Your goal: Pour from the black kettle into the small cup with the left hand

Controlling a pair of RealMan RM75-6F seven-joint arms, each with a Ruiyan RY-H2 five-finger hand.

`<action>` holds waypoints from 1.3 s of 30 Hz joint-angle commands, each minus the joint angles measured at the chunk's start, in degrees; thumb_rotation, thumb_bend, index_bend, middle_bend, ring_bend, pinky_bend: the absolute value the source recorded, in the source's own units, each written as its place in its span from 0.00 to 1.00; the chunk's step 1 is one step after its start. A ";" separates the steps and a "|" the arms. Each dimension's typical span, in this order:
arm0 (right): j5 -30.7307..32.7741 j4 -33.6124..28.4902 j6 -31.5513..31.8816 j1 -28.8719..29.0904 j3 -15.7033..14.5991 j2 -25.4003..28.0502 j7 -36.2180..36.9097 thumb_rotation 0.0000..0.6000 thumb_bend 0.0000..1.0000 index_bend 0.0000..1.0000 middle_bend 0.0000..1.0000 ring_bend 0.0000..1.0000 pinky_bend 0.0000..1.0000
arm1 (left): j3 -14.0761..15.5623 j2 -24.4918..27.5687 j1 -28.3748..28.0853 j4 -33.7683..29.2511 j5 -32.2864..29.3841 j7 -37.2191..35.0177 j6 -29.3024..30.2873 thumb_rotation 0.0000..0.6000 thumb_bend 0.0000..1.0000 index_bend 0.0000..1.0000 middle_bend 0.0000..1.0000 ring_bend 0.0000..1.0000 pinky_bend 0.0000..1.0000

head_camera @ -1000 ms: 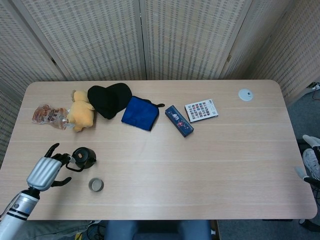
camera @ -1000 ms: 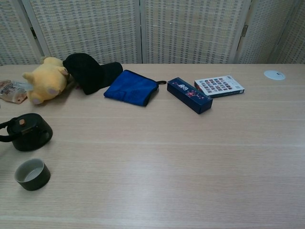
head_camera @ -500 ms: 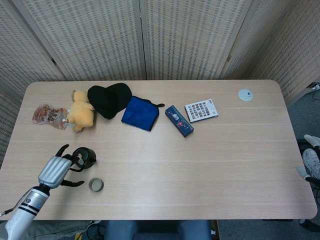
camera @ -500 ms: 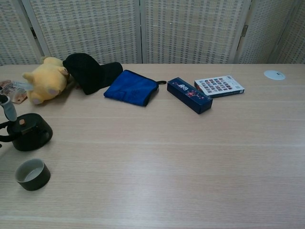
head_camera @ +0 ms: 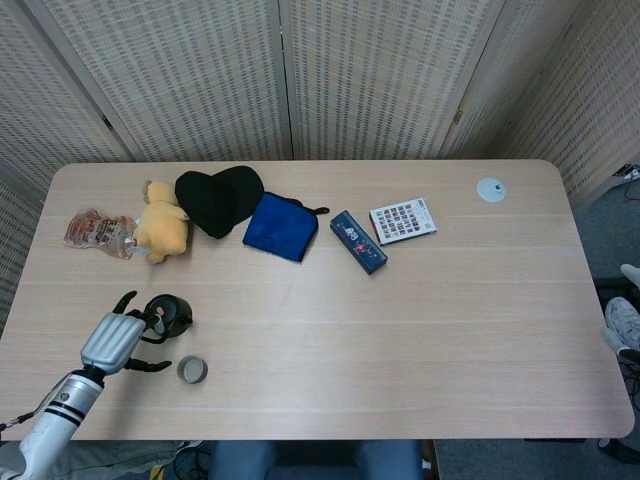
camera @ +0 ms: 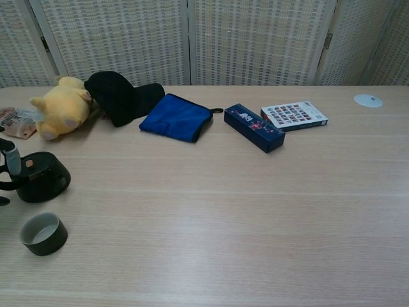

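Two task items sit at the front-left of the table [head_camera: 420, 300]: black kettle [head_camera: 169, 314] and small cup [head_camera: 192, 370], cup just in front of kettle, slightly to its right, not touching. I have the left hand [head_camera: 118, 340] right beside the kettle on its handle side, fingers [head_camera: 127, 298] spread and curled toward the handle; from head view I can't tell if they actually touch it. Chest view shows only two fingertips [camera: 9, 155] at the frame edge by the kettle [camera: 39, 178]. Cup [camera: 43, 233] upright, looks empty.

Nothing betw. hand and kettle. Behind, well apart: snack packet [head_camera: 96, 231], yellow plush [head_camera: 161, 222], black cap [head_camera: 217, 199], blue cloth [head_camera: 281, 226], dark blue box [head_camera: 358, 241], card sheet [head_camera: 403, 219], white disc [head_camera: 490, 189]. Right hand just shows at the right edge of head view.
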 commanded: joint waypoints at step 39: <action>0.83 1.15 -0.15 -0.70 -0.20 -0.10 1.22 1.00 0.13 0.22 0.24 0.12 0.00 | 1.52 -2.71 -1.32 0.13 -3.14 6.10 -0.59 0.58 0.11 0.49 0.49 0.46 0.00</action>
